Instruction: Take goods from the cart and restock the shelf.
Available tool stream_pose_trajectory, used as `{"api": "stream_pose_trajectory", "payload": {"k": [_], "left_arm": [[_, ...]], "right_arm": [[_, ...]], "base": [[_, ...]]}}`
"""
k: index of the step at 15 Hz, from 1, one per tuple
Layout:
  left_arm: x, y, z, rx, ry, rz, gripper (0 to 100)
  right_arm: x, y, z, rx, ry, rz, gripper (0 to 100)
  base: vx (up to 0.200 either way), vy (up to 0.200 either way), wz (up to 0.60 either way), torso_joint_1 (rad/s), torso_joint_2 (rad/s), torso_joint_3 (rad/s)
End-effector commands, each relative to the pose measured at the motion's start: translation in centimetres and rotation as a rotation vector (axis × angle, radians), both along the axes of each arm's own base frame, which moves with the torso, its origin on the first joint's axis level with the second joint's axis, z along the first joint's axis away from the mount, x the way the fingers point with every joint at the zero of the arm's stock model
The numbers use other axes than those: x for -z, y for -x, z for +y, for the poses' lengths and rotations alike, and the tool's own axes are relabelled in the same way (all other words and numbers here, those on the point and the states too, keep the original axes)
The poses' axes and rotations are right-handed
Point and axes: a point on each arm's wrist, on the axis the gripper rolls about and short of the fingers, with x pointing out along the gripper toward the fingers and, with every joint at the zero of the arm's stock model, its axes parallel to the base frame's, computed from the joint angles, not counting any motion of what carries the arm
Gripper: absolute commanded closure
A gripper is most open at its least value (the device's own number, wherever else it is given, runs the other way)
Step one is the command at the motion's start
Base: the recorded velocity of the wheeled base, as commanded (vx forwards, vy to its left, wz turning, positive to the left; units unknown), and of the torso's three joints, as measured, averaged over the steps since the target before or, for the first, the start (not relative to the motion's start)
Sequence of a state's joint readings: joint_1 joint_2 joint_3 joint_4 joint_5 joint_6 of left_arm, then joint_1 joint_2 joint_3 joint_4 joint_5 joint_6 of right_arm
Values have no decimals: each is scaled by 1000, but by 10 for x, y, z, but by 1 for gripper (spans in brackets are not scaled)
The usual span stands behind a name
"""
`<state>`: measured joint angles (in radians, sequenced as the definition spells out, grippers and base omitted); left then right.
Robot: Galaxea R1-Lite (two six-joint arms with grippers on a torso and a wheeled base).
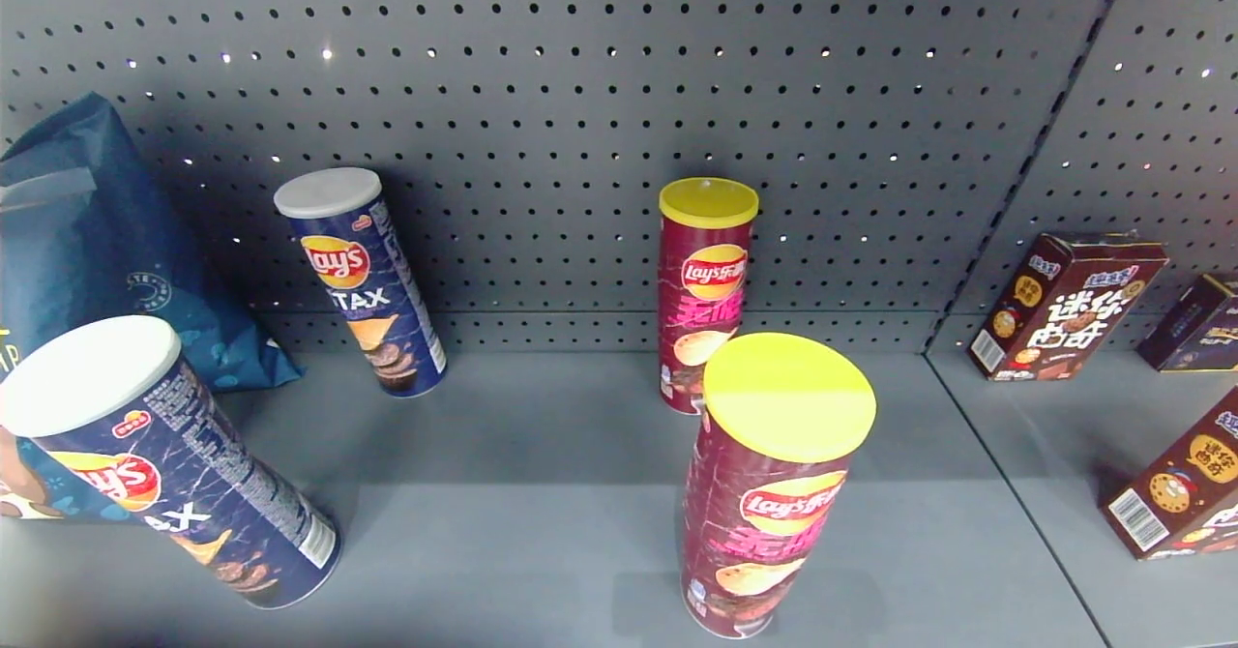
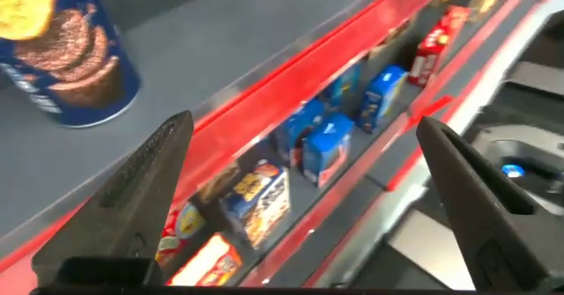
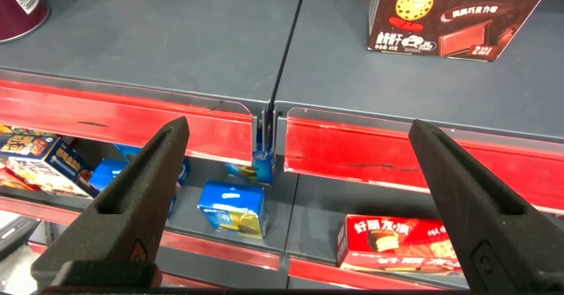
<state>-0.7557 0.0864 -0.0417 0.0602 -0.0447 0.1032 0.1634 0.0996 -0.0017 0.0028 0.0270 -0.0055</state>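
Note:
On the grey shelf (image 1: 542, 493) stand two maroon chip cans with yellow lids, one near the front (image 1: 769, 484) and one at the back (image 1: 703, 290). Two dark blue chip cans with white lids stand to the left, one at the front (image 1: 164, 464) and one farther back (image 1: 363, 280). My left gripper (image 2: 300, 198) is open and holds nothing, hanging just off the shelf's red front edge (image 2: 291, 75) beside the front blue can (image 2: 66, 57). My right gripper (image 3: 300, 198) is open and holds nothing, in front of the red shelf edge (image 3: 370, 145), below a brown box (image 3: 449, 18).
A dark blue bag (image 1: 97, 242) leans at the far left. Brown snack boxes (image 1: 1064, 305) stand on the adjoining shelf to the right. Blue and red boxes (image 3: 233, 209) fill the lower shelf. The pegboard back wall (image 1: 619, 97) closes off the rear.

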Motion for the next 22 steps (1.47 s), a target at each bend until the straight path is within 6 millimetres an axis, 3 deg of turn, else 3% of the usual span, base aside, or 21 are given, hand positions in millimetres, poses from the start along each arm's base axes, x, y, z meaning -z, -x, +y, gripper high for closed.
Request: {"api": "stream_pose_trajectory", "payload": {"k": [1,4,5,6,15,19,22], "left_arm": [[0,0,0,6,4,8,0],[0,2,1,-155,6,-28,0],[0,3,-2,-434,-11,-19,0],[-1,2,-7,-545,-21,16,0],[-1,4,-11,-547,-96,-45,0],[-1,5,-15,-385,-12,-4,0],[0,4,-12,-515,-24,-7,0]], "right_arm": [[0,0,0,-1,1,2,0],[0,0,0,-1,1,2,0],[0,0,0,-1,1,2,0],[0,0,0,-6,1,2,0],[0,0,0,-14,1,4,0],[0,0,0,-14,1,4,0],[0,0,0,-13,0,4,0]], "base": [[0,0,0,0,0,0],[0,0,0,0,0,0],[0,0,0,0,0,0],[0,0,0,0,0,0],[0,0,0,0,0,0],[0,0,0,0,0,0],[0,0,0,0,0,0]]}}
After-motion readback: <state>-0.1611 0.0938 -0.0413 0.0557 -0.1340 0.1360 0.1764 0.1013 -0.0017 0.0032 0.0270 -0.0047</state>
